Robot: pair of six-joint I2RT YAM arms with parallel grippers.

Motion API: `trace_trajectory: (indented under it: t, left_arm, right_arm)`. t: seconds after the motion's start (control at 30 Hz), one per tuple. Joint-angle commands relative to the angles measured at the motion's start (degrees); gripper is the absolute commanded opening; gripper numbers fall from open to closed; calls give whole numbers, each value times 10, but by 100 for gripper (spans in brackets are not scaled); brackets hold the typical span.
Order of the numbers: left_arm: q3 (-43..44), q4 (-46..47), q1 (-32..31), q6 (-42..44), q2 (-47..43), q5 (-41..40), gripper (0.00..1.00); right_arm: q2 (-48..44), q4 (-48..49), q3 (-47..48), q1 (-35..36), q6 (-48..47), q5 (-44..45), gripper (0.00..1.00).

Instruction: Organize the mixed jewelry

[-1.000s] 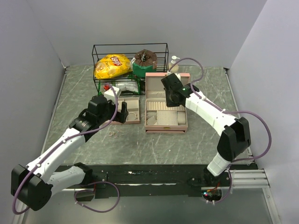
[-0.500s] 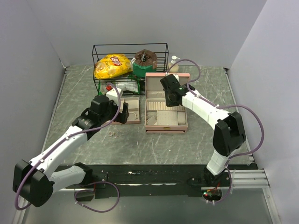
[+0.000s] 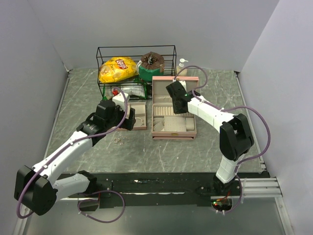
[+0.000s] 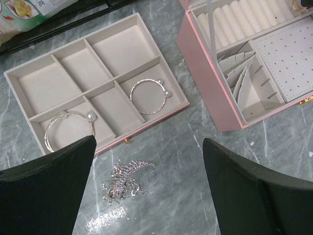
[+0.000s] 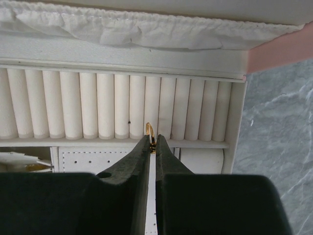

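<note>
My right gripper [image 5: 152, 141] is shut on a small gold ring [image 5: 149, 131], held edge-on over the white ring rolls [image 5: 98, 105] of the pink box [image 3: 174, 113]. In the top view it [image 3: 177, 104] hangs over the box's upper part. My left gripper [image 4: 146, 161] is open and empty above a tangled silver chain [image 4: 124, 180] lying on the table just below the beige compartment tray [image 4: 95, 88]. Two silver hoops with pearls lie in the tray, one [image 4: 149, 96] at the right, one [image 4: 68, 129] at the lower left. The chain also shows in the top view [image 3: 117, 140].
A black wire rack [image 3: 136, 68] at the back holds a yellow chip bag [image 3: 117, 68] and a green-and-brown item [image 3: 151, 66]. A small pump bottle [image 3: 183, 66] stands right of it. The box lid [image 3: 172, 88] lies open.
My right gripper has shifted a little left and down over the pink box. My left gripper has moved slightly toward the tray.
</note>
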Motion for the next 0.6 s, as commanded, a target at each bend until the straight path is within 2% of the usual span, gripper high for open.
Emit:
trace_trajectory:
  t: [0.0,0.57]
  left_arm:
    - [20,9,2,8,6,7,96]
    - [25,5,2,10,16,15,96]
  right_arm:
    - [4,37,-10,-3,8,21,0]
    - [55,32,4,-4,25,23,0]
